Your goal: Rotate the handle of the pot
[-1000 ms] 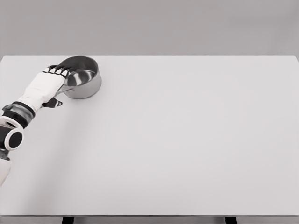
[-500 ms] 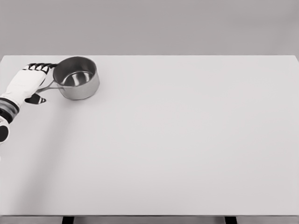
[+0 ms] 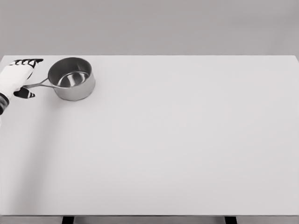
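A steel pot (image 3: 71, 78) stands upright near the table's far left corner. Its thin handle (image 3: 37, 85) points left, slightly toward me. My left hand (image 3: 23, 77) is at the picture's left edge, just left of the pot. Its fingers (image 3: 28, 61) stretch out flat above the handle and the thumb (image 3: 25, 93) sits below it. The handle's tip reaches the palm between them, but the fingers do not curl round it. The right arm is out of view.
The white table (image 3: 177, 140) fills the view, with its far edge just behind the pot and its left edge under my hand.
My left hand has drawn back to the left, off the pot's rim and along the handle. The pot slid a little left and its handle swung from lower left to nearly straight left.
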Motion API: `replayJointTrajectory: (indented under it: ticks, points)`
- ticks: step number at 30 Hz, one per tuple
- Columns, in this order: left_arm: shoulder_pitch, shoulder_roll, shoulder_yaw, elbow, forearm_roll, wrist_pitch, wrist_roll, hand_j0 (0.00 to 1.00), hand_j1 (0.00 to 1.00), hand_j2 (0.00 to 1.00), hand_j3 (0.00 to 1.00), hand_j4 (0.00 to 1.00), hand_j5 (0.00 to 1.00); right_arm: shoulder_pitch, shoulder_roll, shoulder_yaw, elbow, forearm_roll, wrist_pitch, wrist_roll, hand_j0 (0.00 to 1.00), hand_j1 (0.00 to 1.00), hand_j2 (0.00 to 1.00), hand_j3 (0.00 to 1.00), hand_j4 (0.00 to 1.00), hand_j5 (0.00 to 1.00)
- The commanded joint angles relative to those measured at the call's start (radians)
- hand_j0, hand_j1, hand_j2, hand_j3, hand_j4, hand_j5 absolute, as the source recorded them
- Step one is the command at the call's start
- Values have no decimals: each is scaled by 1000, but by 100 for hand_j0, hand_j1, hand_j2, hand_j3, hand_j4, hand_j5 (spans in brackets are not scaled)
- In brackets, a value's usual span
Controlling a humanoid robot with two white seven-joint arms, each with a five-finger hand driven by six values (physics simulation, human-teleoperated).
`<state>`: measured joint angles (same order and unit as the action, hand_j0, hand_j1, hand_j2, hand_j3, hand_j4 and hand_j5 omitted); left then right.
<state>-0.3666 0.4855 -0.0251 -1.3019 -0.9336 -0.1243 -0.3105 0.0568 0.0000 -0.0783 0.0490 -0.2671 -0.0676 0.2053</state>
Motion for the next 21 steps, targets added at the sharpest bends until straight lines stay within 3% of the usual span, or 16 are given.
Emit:
replayJointTrajectory:
  ticks: [1,21]
  points:
    - [0,1,1,32,1,0,2,100,100,100,100,100,100,0,0,0,0,0,0,0,100,100,100,100,100,100]
    - [-135,-2,-9,217,1,0,5,100,100,100,100,100,100,0,0,0,0,0,0,0,100,100,100,100,100,100]
